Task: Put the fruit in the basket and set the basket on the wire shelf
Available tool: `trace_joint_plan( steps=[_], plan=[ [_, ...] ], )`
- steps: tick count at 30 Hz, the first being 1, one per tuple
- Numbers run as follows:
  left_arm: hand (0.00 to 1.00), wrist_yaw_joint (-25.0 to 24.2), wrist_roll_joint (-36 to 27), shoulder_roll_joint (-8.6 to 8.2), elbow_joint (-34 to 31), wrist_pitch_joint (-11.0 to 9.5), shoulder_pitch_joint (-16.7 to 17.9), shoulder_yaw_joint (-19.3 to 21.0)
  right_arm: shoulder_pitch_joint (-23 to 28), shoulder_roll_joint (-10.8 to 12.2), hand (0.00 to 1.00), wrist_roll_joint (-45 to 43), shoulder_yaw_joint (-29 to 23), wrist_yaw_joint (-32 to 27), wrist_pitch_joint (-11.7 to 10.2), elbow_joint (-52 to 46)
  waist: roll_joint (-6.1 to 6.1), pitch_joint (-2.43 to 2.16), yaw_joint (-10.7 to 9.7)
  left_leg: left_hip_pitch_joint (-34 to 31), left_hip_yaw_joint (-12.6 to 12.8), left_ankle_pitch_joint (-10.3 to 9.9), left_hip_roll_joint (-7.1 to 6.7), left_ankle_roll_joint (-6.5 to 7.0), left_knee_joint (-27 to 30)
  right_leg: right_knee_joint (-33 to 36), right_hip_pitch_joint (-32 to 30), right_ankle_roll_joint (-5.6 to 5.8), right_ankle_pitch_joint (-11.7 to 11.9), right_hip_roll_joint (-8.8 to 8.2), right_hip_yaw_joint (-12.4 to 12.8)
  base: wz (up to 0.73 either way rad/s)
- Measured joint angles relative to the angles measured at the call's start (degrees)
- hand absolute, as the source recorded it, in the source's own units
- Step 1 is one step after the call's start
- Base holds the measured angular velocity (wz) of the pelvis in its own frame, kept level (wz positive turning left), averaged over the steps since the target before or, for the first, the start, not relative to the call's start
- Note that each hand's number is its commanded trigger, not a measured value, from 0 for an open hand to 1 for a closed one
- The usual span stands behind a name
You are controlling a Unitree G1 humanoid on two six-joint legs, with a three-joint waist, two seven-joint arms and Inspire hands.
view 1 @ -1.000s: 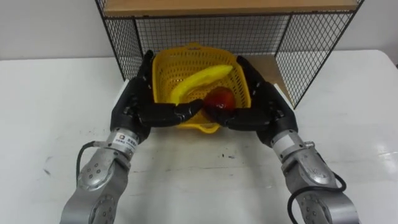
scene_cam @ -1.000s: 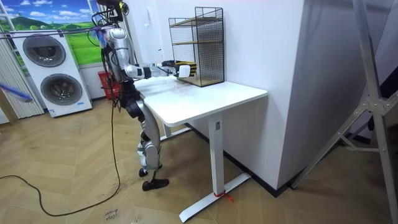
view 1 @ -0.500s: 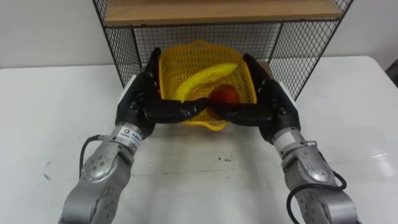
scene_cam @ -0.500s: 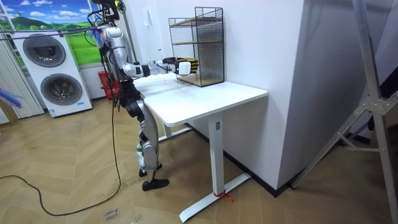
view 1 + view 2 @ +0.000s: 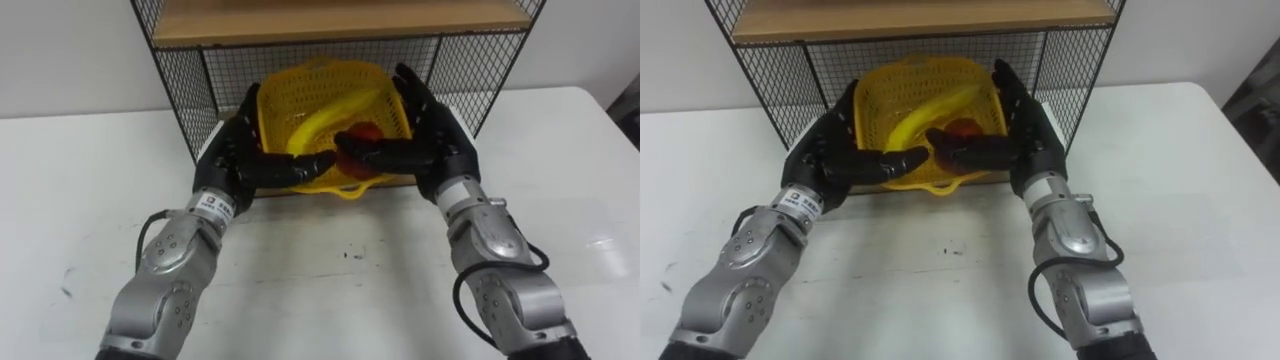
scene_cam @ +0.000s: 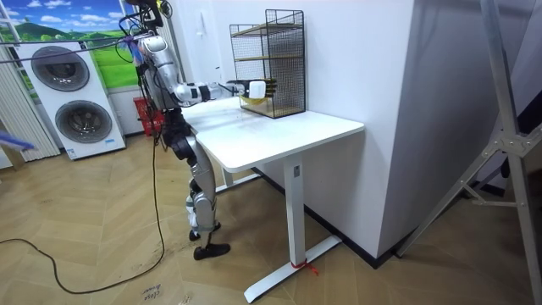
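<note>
**A:** Where's the fruit?

**B:** A banana (image 5: 325,118) and a red fruit (image 5: 362,135) lie in the yellow basket (image 5: 322,68). Its back end is inside the lower bay of the wire shelf (image 5: 185,85), with the front rim at the mouth.

**A:** And the hold?

**B:** The left hand (image 5: 238,152) and right hand (image 5: 432,135) press flat on either side — fingers straight, thumbs across the front, nothing clenched.

**A:** How to finish well?

**B:** I'd push level and straight between the mesh walls with an even squeeze — then set it down fully inside, off the white surface (image 5: 330,260), before easing the palms apart.
</note>
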Motion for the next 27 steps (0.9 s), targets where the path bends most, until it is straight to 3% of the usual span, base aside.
trace_joint_plan(
  steps=[4,12,16,21,27],
  plan=[
    [0.0,2.7,-0.15,-0.83,1.76,1.94,-2.19,0.14,-2.6,0.32,0.0,-0.02,-0.19,-0.93,2.34,2.11,-0.09,0.06,0.23,0.0,0.07,0.03,0.02,-0.03,-0.05,-0.02,-0.12,-0.02,0.01,0.01,0.12,-0.01],
    [0.0,7.43,-2.41,-1.18,2.3,4.11,-2.78,0.05,-3.66,1.52,0.0,2.15,-0.18,-3.5,4.64,2.32,-0.11,0.08,0.22,0.3,0.06,0.03,0.04,-0.05,-0.06,-0.07,0.22,-0.06,0.03,0.04,0.28,0.0],
    [0.0,9.59,-3.27,-2.05,5.93,5.24,-5.67,0.07,-6.32,1.57,0.0,2.25,-0.18,-4.27,6.08,4.48,-0.03,0.12,0.41,0.23,0.05,0.03,0.04,-0.05,-0.08,-0.11,0.17,-0.06,0.04,0.04,0.12,0.0],
    [0.0,10.22,-3.46,-2.48,10.71,6.09,-8.55,0.04,-7.88,1.66,0.0,2.17,-0.07,-4.19,6.53,7.03,0.24,0.29,0.41,0.29,0.05,0.04,0.05,-0.05,-0.05,-0.14,0.24,-0.09,0.05,0.05,0.17,0.0],
    [0.0,10.33,-3.43,-2.53,10.74,6.46,-8.97,0.12,-7.88,2.16,0.0,2.03,-0.14,-4.25,6.57,7.9,0.65,0.44,0.42,0.24,0.04,0.04,0.05,-0.05,-0.07,-0.1,0.13,-0.09,0.06,0.06,0.31,0.0]
  ],
)
